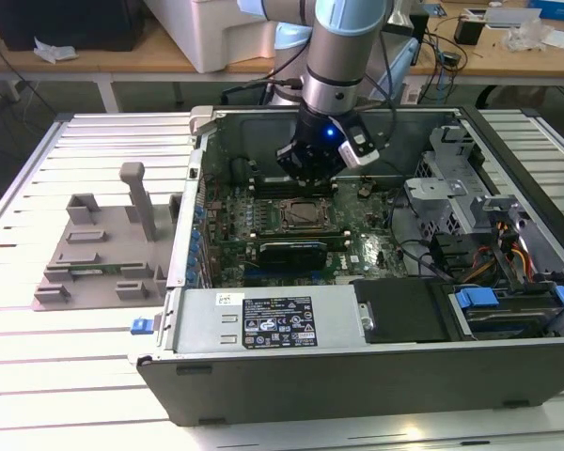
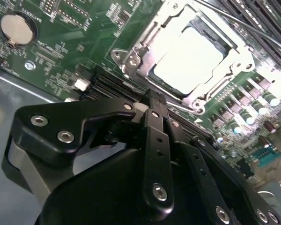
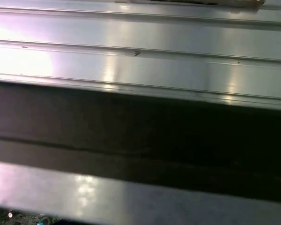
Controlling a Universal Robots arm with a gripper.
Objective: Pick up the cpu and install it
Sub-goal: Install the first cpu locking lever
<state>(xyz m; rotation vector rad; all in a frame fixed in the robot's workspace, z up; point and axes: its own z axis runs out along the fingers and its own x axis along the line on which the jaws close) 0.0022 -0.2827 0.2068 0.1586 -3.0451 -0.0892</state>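
Note:
In the second wrist view the cpu (image 2: 187,58), a square chip with a bright silver top, lies flat inside the metal socket frame (image 2: 131,58) on the green motherboard (image 2: 65,51). My gripper (image 2: 152,101) hangs just short of the socket's near edge, apart from the chip, and I see nothing in it. In the exterior view the gripper (image 1: 307,174) hovers inside the open computer case, a little above and behind the socket (image 1: 301,214) in the middle of the board.
A long black expansion card (image 1: 287,252) lies just in front of the socket. Drive cage (image 1: 451,178) and cables fill the case at the exterior view's right. The case's front wall (image 1: 282,324) stands high. A grey fixture (image 1: 103,254) sits on the slatted table at the exterior view's left.

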